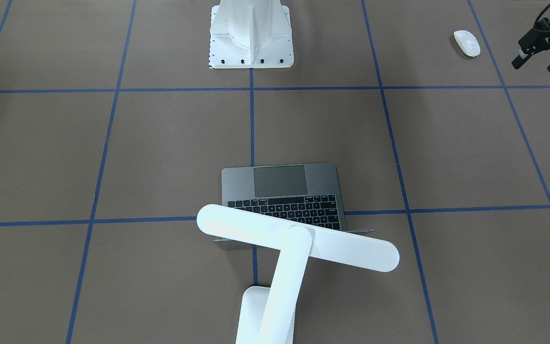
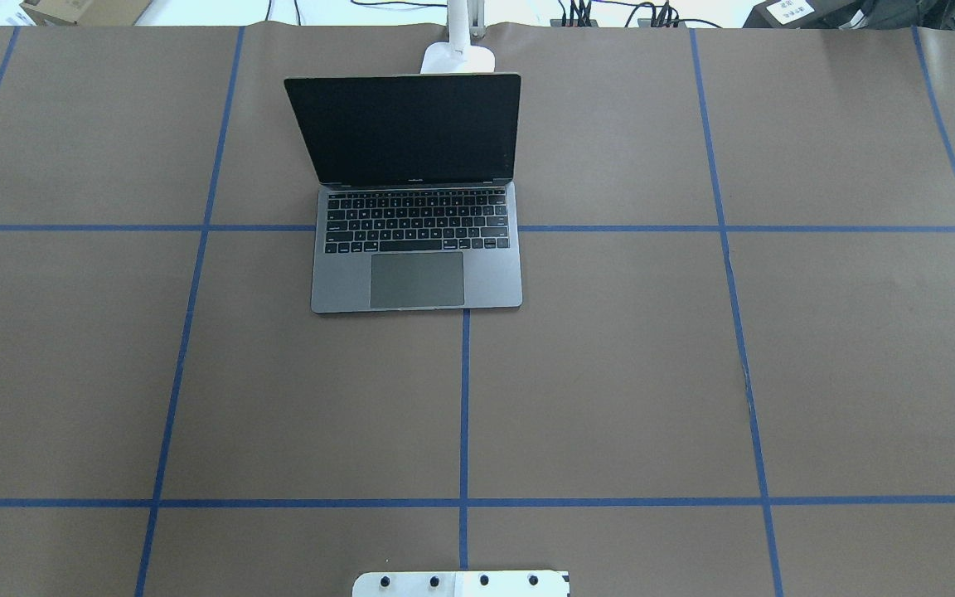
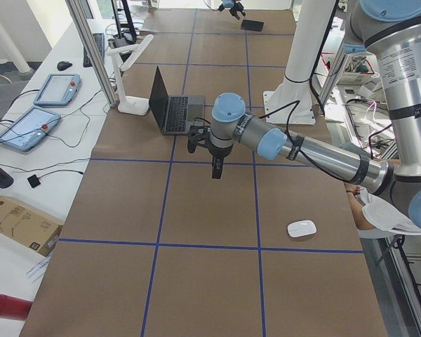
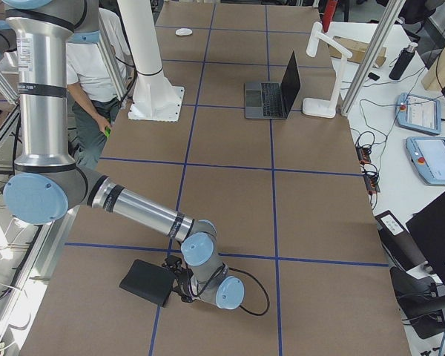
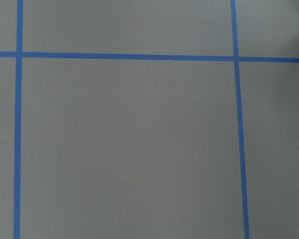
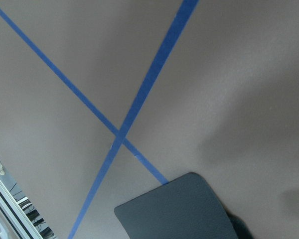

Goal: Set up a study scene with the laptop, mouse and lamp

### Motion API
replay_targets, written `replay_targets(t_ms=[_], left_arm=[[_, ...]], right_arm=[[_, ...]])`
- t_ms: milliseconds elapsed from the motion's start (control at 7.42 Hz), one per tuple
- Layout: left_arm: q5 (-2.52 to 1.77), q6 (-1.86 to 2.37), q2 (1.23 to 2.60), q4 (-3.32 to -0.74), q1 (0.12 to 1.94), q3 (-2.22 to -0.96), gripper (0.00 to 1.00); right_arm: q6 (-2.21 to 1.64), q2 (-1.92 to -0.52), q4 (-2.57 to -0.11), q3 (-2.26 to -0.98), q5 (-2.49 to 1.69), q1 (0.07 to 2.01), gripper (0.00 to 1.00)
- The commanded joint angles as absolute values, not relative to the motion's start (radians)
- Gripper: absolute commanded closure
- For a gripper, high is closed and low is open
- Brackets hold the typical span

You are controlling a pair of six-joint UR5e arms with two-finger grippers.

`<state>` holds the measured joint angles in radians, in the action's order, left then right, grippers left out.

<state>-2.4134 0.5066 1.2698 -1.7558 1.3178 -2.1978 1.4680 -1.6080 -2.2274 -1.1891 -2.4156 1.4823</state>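
The laptop (image 2: 417, 274) sits open at the counter's (image 2: 693, 373) far centre, the lamp (image 1: 299, 239) just behind it. The mouse (image 1: 467, 43) lies near-left, beside the left gripper (image 1: 536, 64), whose fingers are released and empty. The right gripper (image 4: 179, 286) is by a black mat (image 4: 144, 282); I cannot tell its fingers' state.

desk (image 2: 610, 373): brown cover, blue tape grid (image 2: 464, 398) | beside desk: white bench (image 3: 56, 189), teach pendants (image 3: 59, 90), cardboard box (image 3: 21, 223) | light: bright, even

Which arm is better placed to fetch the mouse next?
Left. The left pincer hangs open near the mouse, on the robot's left side. The right arm is at the table's opposite end, by the black mat.
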Motion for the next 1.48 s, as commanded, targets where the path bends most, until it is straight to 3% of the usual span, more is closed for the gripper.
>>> replay_targets(t_ms=[0, 270, 1348], left_arm=[[-2.411, 0.508, 1.267, -1.756, 1.331, -2.218, 0.00], [-2.411, 0.508, 1.269, -1.756, 1.338, -2.220, 0.00], [-2.413, 0.508, 1.259, -1.752, 1.381, -2.258, 0.00]], right_arm=[[1.528, -1.609, -2.188, -1.186, -2.408, 1.482, 0.02], [1.531, -1.606, -2.094, -1.120, -2.392, 1.480, 0.02], [1.526, -1.646, -2.094, -1.118, -2.408, 1.479, 0.02]])
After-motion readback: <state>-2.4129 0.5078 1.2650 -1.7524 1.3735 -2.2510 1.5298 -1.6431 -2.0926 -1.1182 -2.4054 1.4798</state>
